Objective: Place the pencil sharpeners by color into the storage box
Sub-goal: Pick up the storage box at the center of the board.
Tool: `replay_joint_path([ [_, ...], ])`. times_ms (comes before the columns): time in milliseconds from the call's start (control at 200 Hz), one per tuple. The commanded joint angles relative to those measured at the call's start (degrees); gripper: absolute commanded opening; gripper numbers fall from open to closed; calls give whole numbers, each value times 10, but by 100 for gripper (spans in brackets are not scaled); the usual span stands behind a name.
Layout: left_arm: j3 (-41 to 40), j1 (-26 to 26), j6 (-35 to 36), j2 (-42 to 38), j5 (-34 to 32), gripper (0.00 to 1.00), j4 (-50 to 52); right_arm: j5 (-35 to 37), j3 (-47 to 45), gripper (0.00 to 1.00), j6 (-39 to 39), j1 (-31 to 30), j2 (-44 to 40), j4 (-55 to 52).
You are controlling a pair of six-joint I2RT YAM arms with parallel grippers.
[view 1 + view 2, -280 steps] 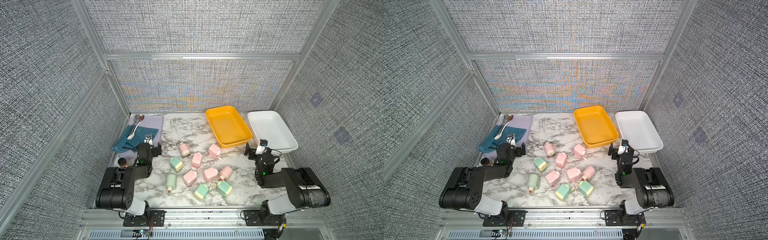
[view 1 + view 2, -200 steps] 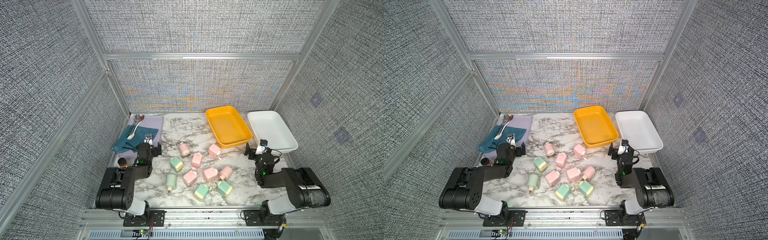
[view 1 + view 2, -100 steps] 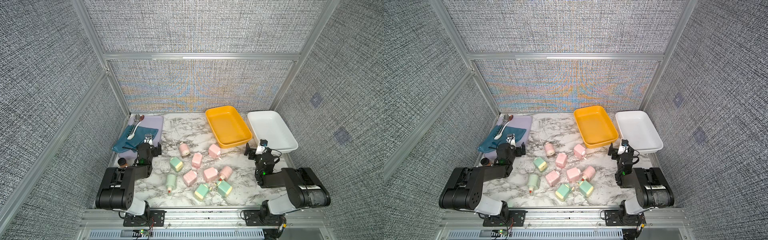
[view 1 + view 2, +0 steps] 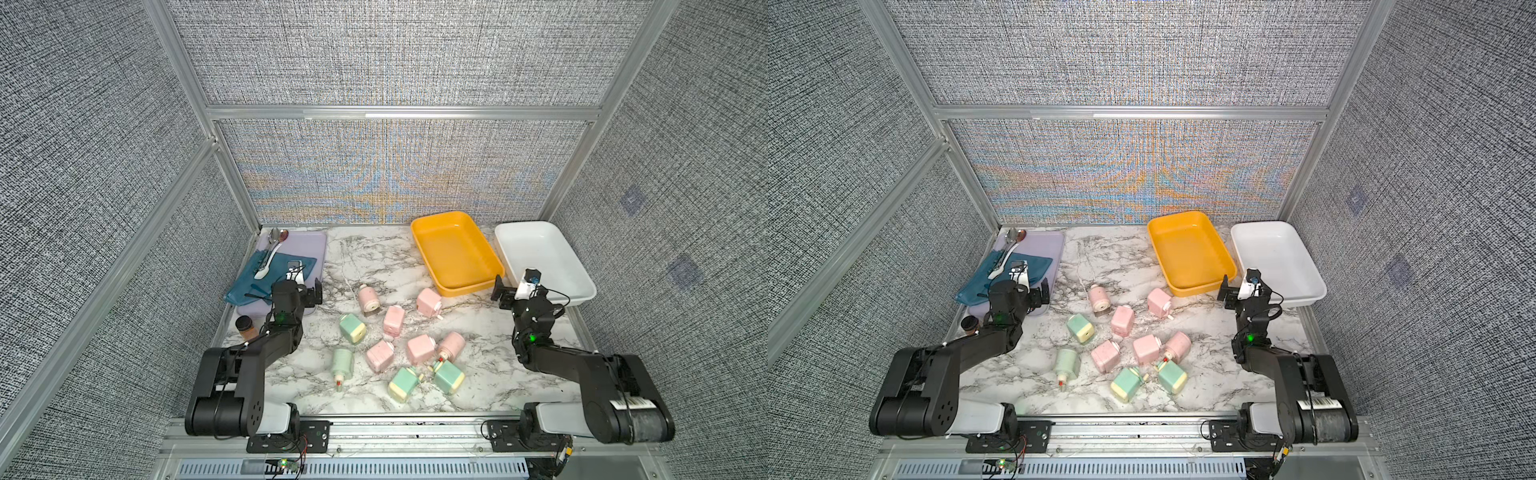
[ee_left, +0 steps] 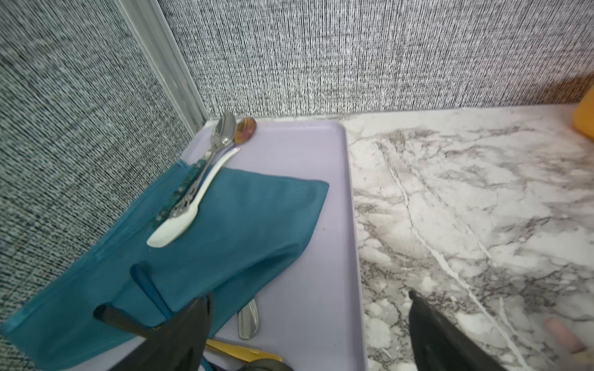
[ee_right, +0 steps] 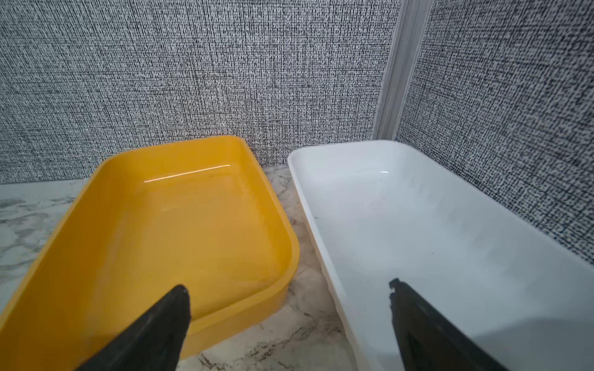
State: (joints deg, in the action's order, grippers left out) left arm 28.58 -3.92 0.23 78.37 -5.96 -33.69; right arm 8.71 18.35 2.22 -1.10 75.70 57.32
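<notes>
Several pink pencil sharpeners (image 4: 393,321) and mint green pencil sharpeners (image 4: 352,328) lie scattered mid-table in both top views, between the two arms. A yellow storage box (image 4: 482,286) and a white storage box (image 4: 582,296) stand empty at the back right. My left gripper (image 4: 300,291) hangs open over the edge of a lilac tray (image 5: 321,289), nothing between its fingers (image 5: 193,321). My right gripper (image 6: 288,286) stands open just in front of the gap between the yellow box (image 6: 279,298) and the white box (image 6: 308,205), holding nothing.
The lilac tray (image 4: 309,241) at the back left carries a teal cloth (image 5: 241,225), spoons (image 5: 180,221) and other cutlery. A brown spice jar (image 4: 245,326) stands beside the left arm. Textured walls close in three sides.
</notes>
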Motion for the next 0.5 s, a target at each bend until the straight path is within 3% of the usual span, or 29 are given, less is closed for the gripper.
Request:
replay_joint_path([
  [0,14,-6,-10,-47,-32,99,74,1,14,99,55,-1,-41,-100],
  [240,54,-33,-159,-136,-44,99,150,10,40,99,279,-3,-103,-167],
  [360,117,-65,-208,-139,-40,99,259,19,71,99,428,-4,-89,-240],
  [430,150,-87,-235,-133,-48,99,320,4,102,99,468,-14,-71,-274],
  [495,172,-97,-249,-127,-25,99,350,39,148,99,496,-43,-52,-343],
])
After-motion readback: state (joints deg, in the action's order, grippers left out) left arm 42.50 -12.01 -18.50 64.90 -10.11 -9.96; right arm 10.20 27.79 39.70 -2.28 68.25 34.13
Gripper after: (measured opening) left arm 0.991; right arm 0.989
